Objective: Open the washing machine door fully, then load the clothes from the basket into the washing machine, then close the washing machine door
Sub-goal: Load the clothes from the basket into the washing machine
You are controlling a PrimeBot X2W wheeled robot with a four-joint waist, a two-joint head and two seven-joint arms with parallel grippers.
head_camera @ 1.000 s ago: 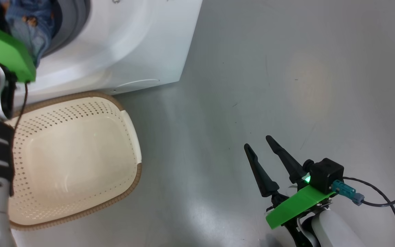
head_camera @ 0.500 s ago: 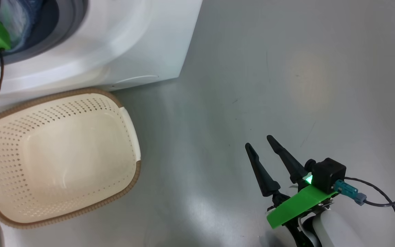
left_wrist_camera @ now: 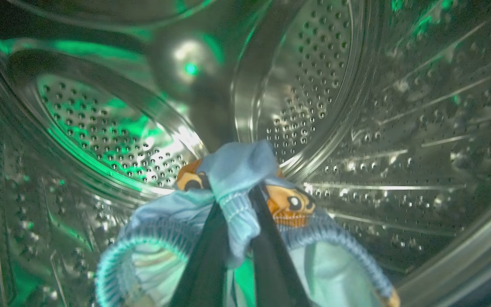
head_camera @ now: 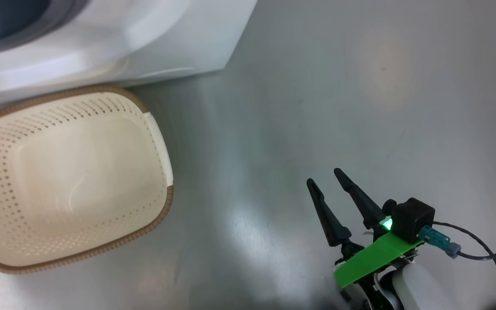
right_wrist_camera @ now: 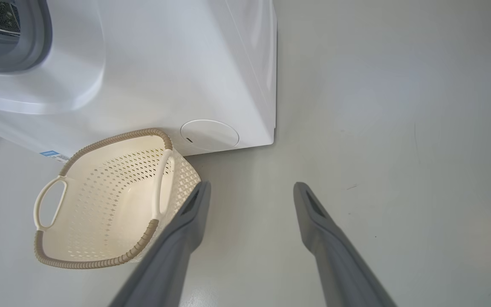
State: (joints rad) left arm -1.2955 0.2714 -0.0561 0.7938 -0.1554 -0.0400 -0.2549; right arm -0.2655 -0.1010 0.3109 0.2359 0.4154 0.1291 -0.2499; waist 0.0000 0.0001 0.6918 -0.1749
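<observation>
Inside the steel perforated drum [left_wrist_camera: 305, 98] of the washing machine [head_camera: 166, 38], my left gripper [left_wrist_camera: 233, 198] is shut on the clothes [left_wrist_camera: 237, 183], a pale blue piece with orange figures that hangs around the fingers. The cream basket [head_camera: 71, 181] stands on the floor against the washer's front, with nothing in it; the right wrist view shows the basket [right_wrist_camera: 109, 200] at lower left. My right gripper [head_camera: 323, 180] hovers open over the bare floor to the right of the basket, holding nothing. The washing machine door is out of view.
Grey floor [head_camera: 360, 86] spreads to the right of the washer. A round white service cover [right_wrist_camera: 209, 134] sits low on the washer's front, and a blue label sticker [right_wrist_camera: 51, 154] shows at its lower left corner. A cable [head_camera: 480, 254] trails from my right wrist.
The left arm with its green mount has gone out of the head view, carrying the blue garment into the drum. The head camera has shifted slightly. The right gripper has stayed put.
</observation>
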